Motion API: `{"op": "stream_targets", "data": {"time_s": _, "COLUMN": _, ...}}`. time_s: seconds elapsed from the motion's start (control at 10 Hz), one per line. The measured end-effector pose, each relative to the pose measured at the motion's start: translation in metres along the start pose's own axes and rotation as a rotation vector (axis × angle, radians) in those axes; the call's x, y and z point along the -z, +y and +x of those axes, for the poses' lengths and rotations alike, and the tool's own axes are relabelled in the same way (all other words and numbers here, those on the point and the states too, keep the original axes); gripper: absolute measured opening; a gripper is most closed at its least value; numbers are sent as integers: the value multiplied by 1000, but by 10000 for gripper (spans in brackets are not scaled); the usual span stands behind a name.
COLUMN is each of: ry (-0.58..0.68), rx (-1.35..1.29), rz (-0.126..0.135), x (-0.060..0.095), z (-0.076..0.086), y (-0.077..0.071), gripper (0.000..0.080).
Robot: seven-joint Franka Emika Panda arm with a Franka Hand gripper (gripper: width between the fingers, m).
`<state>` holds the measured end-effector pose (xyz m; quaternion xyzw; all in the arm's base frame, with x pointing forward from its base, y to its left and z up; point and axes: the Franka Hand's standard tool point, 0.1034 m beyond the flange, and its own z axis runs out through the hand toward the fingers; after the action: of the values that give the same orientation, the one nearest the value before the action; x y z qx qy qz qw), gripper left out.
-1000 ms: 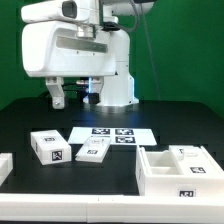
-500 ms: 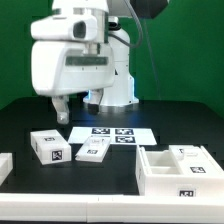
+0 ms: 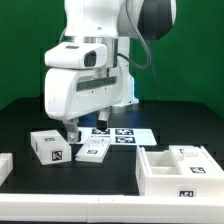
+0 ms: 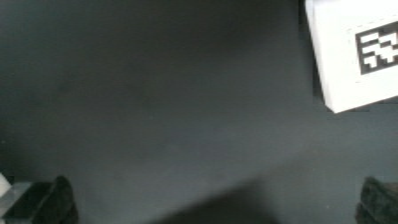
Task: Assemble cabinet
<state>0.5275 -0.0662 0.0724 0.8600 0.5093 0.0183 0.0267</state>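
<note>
The cabinet (image 3: pixel 178 171) is the large white boxy body with inner dividers and a tag on its front, at the exterior view's lower right. My gripper (image 3: pixel 72 131) hangs low over the dark table, just behind two small white tagged blocks (image 3: pixel 50 147) (image 3: pixel 93 150). In the wrist view the gripper (image 4: pixel 214 205) is open and empty. Its dark fingertips (image 4: pixel 43 200) stand far apart over bare table. A white tagged piece (image 4: pixel 361 52) shows at one corner of the wrist view, apart from the fingers. I cannot tell which piece it is.
The marker board (image 3: pixel 118 133) lies flat on the table behind the blocks. Another white part (image 3: pixel 4 166) is cut off at the exterior view's left edge. The arm's white base stands at the back, in front of a green backdrop.
The arm has come down and forward, toward the blocks and the marker board. The gripper has stayed open and empty. No part on the table has moved.
</note>
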Motion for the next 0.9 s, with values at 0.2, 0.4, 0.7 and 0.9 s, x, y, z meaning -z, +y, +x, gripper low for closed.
{"op": "stream_targets", "data": {"time_s": 0.2, "ry": -15, "rx": 78, "rz": 4, "x": -5, "z": -3, "y": -10, "gripper": 797}}
{"op": "stream_targets", "data": {"time_s": 0.4, "ry": -25, "rx": 208, "rz": -8, "x": -17, "z": -4, "y": -39, "gripper": 797}}
{"op": "stream_targets", "data": {"time_s": 0.7, "ry": -33, "rx": 211, "rz": -8, "x": -20, "z": -6, "y": -45, "gripper": 797}}
{"op": "stream_targets", "data": {"time_s": 0.9, "ry": -36, "rx": 201, "rz": -2, "x": -20, "z": -7, "y": -46, "gripper": 797}}
